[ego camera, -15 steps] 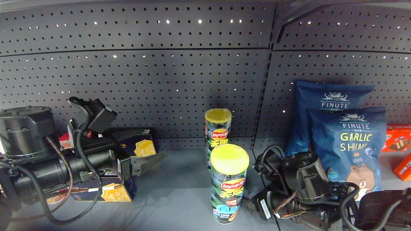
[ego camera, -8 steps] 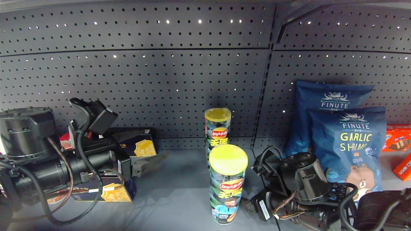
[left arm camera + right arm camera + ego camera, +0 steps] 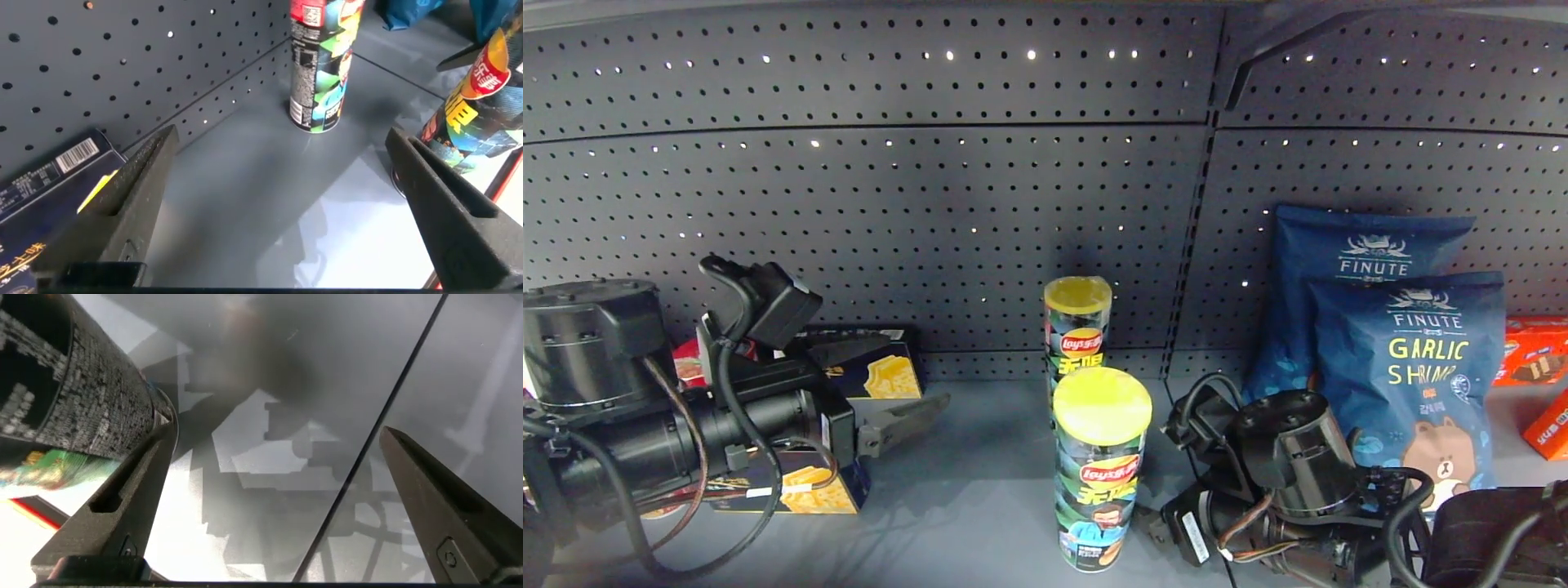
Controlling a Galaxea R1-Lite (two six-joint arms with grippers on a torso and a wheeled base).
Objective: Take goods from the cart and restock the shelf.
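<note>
The front chip can (image 3: 1101, 465) stands lower centre on the shelf (image 3: 964, 506): light, rigid, probably slick, best clasped mid-body. The left gripper (image 3: 279, 137) and right gripper (image 3: 278, 434) gape empty.

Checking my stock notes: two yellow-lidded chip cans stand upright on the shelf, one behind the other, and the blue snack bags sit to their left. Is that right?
Not quite. The front chip can and the rear chip can do stand upright on the shelf, one behind the other, but the blue snack bags sit to their right, not their left. The head view shows it.
</note>
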